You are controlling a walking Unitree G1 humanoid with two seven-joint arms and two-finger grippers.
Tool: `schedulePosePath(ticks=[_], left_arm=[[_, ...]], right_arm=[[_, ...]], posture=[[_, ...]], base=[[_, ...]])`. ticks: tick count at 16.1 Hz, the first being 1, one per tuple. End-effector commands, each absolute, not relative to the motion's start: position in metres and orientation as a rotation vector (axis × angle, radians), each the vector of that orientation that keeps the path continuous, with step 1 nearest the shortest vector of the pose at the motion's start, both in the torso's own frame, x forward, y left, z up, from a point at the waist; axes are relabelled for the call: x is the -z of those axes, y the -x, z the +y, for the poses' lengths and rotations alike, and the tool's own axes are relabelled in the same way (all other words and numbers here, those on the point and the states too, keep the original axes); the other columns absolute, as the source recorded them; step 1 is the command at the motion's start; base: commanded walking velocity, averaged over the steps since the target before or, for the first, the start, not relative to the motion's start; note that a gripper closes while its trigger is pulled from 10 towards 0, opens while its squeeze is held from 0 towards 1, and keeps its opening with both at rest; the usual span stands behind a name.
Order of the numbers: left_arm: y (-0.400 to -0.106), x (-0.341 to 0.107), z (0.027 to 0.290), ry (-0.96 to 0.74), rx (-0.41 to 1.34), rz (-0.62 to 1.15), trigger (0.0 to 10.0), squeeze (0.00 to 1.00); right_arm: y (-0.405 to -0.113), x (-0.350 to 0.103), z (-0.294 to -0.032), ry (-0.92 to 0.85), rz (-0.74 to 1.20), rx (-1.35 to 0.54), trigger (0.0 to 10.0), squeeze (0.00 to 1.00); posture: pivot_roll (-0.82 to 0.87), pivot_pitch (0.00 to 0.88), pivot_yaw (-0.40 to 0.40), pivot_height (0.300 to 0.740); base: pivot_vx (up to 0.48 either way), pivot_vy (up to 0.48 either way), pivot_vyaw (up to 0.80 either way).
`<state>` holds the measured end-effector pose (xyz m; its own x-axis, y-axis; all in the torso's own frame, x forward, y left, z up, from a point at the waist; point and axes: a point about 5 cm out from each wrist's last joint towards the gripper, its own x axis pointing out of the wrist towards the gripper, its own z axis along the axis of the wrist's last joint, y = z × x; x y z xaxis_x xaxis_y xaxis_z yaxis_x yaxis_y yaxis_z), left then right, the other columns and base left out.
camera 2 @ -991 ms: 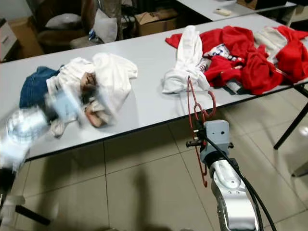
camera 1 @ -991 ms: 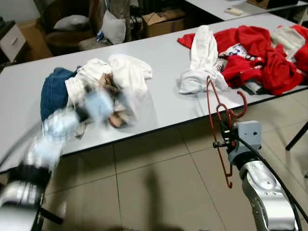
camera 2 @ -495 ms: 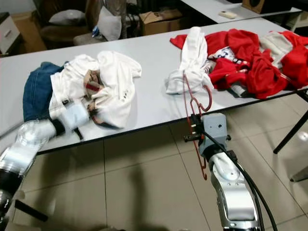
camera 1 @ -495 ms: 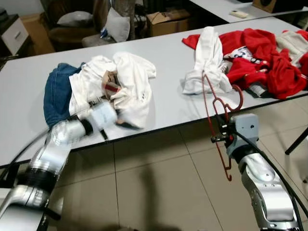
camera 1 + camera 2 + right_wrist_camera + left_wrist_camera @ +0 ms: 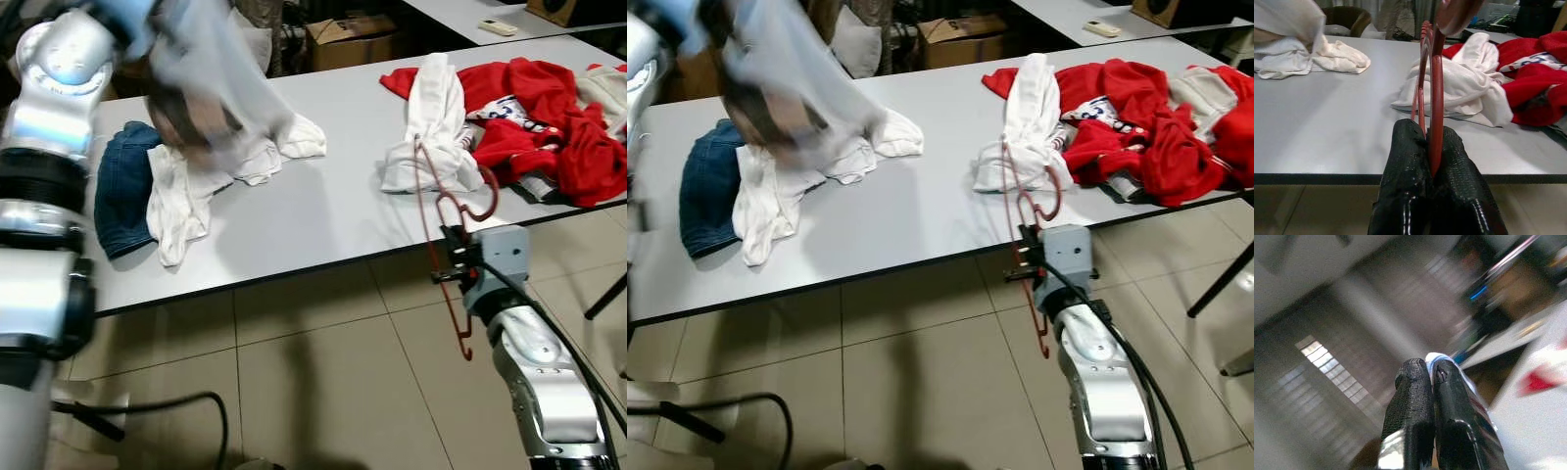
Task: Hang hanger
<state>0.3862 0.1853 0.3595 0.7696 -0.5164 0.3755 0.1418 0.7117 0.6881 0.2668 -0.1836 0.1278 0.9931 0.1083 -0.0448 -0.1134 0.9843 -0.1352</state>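
A red wire hanger (image 5: 436,211) stands upright in front of the table's front edge, with my right gripper (image 5: 452,264) shut on its middle. The right wrist view shows the hanger (image 5: 1436,73) pinched between the black fingers (image 5: 1405,161). My left arm (image 5: 54,88) is raised high at the left. A blurred white garment (image 5: 201,83) hangs from it above the clothes pile. In the left wrist view my left gripper (image 5: 1431,369) is shut on a bit of white cloth.
On the grey table (image 5: 333,211) lie blue jeans (image 5: 120,191), white clothes (image 5: 181,201), a white garment (image 5: 431,127) and red clothes (image 5: 544,122). A table leg (image 5: 605,292) stands at right, a cable (image 5: 157,406) hangs above the floor, and boxes (image 5: 353,37) sit behind.
My left arm has swung from the table's front edge up high, lifting a white garment off the pile. The right gripper and hanger have hardly moved.
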Motion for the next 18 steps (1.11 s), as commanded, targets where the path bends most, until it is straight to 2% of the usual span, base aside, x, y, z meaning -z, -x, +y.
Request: schedulePosePath(ticks=[1, 2, 3, 4, 8, 9, 10, 11, 14, 15, 18], left_arm=[[-0.381, -0.337, 0.167, -0.693, 0.593, -0.562, 0.0, 0.00], [-0.371, -0.275, 0.149, -0.721, 0.842, -0.400, 0.0, 0.00], [-0.369, -0.254, 0.147, -0.726, 0.895, -0.333, 0.0, 0.00], [-0.352, -0.200, 0.150, -0.745, 0.997, -0.146, 0.0, 0.00], [-0.327, -0.146, 0.160, -0.736, 1.097, 0.096, 0.0, 0.00], [-0.324, -0.140, 0.165, -0.718, 1.071, 0.152, 10.0, 0.00], [-0.321, -0.138, 0.164, -0.652, 1.086, 0.170, 10.0, 0.00], [-0.319, -0.140, 0.161, -0.619, 1.091, 0.155, 10.0, 1.00], [-0.294, -0.142, 0.134, -0.463, 1.267, 0.159, 10.0, 1.00], [-0.295, -0.138, 0.133, -0.469, 1.245, 0.179, 10.0, 1.00], [-0.317, -0.134, 0.150, -0.465, 0.981, 0.189, 10.0, 1.00]], right_arm=[[-0.264, -0.130, -0.187, 0.130, 0.023, -0.091, 10.0, 0.00], [-0.261, -0.128, -0.186, 0.128, 0.031, -0.088, 10.0, 0.00], [-0.260, -0.127, -0.185, 0.127, 0.033, -0.089, 10.0, 0.00], [-0.261, -0.126, -0.183, 0.128, 0.045, -0.104, 10.0, 0.00], [-0.264, -0.124, -0.180, 0.144, 0.058, -0.140, 10.0, 0.00], [-0.265, -0.124, -0.180, 0.145, 0.061, -0.143, 10.0, 0.00], [-0.265, -0.125, -0.180, 0.145, 0.061, -0.144, 10.0, 0.00], [-0.265, -0.125, -0.180, 0.146, 0.061, -0.144, 10.0, 0.00], [-0.264, -0.124, -0.181, 0.146, 0.066, -0.140, 10.0, 0.00], [-0.264, -0.124, -0.181, 0.146, 0.065, -0.138, 10.0, 0.00], [-0.263, -0.124, -0.183, 0.146, 0.064, -0.129, 10.0, 0.00]], posture=[[-0.18, 0.000, 0.104, 0.740], [-0.18, 0.000, 0.101, 0.740], [-0.18, 0.000, 0.100, 0.740], [-0.17, 0.000, 0.086, 0.740], [-0.16, 0.000, 0.065, 0.740], [-0.16, 0.000, 0.062, 0.740], [-0.16, 0.000, 0.062, 0.740], [-0.16, 0.000, 0.062, 0.740], [-0.16, 0.000, 0.068, 0.740], [-0.16, 0.000, 0.073, 0.740], [-0.17, 0.000, 0.081, 0.740]], base=[[0.000, 0.000, 0.00], [0.000, 0.000, 0.00], [0.000, 0.000, 0.00], [0.000, 0.000, 0.00], [0.000, 0.000, 0.00], [0.000, 0.000, 0.00], [0.000, 0.000, 0.00], [0.000, 0.000, 0.00], [0.000, 0.000, 0.00], [0.000, 0.000, 0.00], [0.000, 0.000, 0.00]])
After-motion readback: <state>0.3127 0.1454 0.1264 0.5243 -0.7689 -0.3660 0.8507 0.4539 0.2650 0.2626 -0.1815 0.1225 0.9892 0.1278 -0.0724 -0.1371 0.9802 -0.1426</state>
